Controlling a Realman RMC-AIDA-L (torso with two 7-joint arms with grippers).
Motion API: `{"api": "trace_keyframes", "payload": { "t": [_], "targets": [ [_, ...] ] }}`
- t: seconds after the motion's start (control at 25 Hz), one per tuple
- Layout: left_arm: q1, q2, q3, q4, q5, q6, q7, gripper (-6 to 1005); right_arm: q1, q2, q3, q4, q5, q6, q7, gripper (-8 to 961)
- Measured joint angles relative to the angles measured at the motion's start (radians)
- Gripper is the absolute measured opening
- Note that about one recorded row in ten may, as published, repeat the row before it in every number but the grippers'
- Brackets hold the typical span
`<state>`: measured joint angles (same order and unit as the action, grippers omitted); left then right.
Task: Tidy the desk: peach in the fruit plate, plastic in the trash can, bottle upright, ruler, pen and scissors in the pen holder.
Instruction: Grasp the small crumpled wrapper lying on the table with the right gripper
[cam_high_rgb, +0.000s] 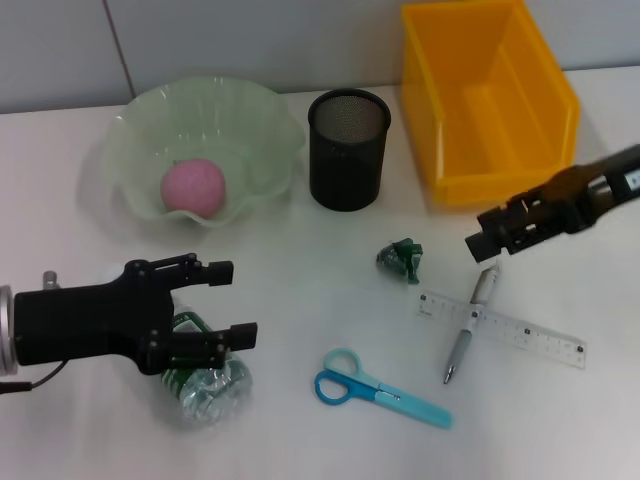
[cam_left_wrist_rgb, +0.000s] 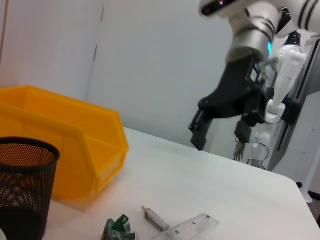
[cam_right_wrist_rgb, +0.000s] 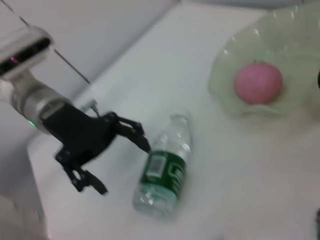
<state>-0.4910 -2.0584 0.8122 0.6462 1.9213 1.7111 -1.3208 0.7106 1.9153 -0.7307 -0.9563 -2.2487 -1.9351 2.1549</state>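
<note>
A pink peach (cam_high_rgb: 194, 186) (cam_right_wrist_rgb: 258, 82) lies in the pale green fruit plate (cam_high_rgb: 262, 122) (cam_right_wrist_rgb: 223, 70). The clear bottle (cam_high_rgb: 207, 385) (cam_right_wrist_rgb: 165, 175) with a green label lies on its side at the front left. My left gripper (cam_high_rgb: 243, 303) (cam_right_wrist_rgb: 125, 169) hangs open just above and beside it, holding nothing. Crumpled green plastic (cam_high_rgb: 401, 260) (cam_left_wrist_rgb: 119, 227) sits mid-table. A clear ruler (cam_high_rgb: 520, 333) (cam_left_wrist_rgb: 192, 226) lies under a silver pen (cam_high_rgb: 470, 325) (cam_left_wrist_rgb: 155, 219), with blue scissors (cam_high_rgb: 380, 390) in front. My right gripper (cam_high_rgb: 482, 232) (cam_left_wrist_rgb: 220, 142) hovers open above the pen's far end.
The black mesh pen holder (cam_high_rgb: 348, 148) (cam_left_wrist_rgb: 25, 180) stands behind the plastic. The yellow bin (cam_high_rgb: 487, 95) (cam_left_wrist_rgb: 65, 145), serving as the trash can, stands at the back right.
</note>
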Motion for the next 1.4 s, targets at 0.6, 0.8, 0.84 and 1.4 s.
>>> {"api": "trace_keyframes", "payload": {
  "t": [0.6, 0.8, 0.84, 1.4],
  "targets": [
    [0.020, 0.002, 0.002, -0.005, 0.002, 0.020, 0.025, 859, 0.251, 0.109, -0.301, 0.039, -0.335, 0.262, 0.106, 739],
    [0.020, 0.006, -0.001, -0.004, 0.002, 0.021, 0.022, 859, 0.243, 0.150, -0.392, 0.048, -0.385, 0.383, 0.110, 739],
    [0.020, 0.006, -0.001, -0.004, 0.002, 0.021, 0.022, 859, 0.242, 0.157, -0.403, 0.054, -0.405, 0.406, 0.112, 739],
    [0.010, 0.011, -0.001, 0.003, -0.004, 0.027, 0.013, 859, 0.243, 0.165, -0.500, 0.154, -0.429, 0.581, 0.114, 740]
  ]
}}
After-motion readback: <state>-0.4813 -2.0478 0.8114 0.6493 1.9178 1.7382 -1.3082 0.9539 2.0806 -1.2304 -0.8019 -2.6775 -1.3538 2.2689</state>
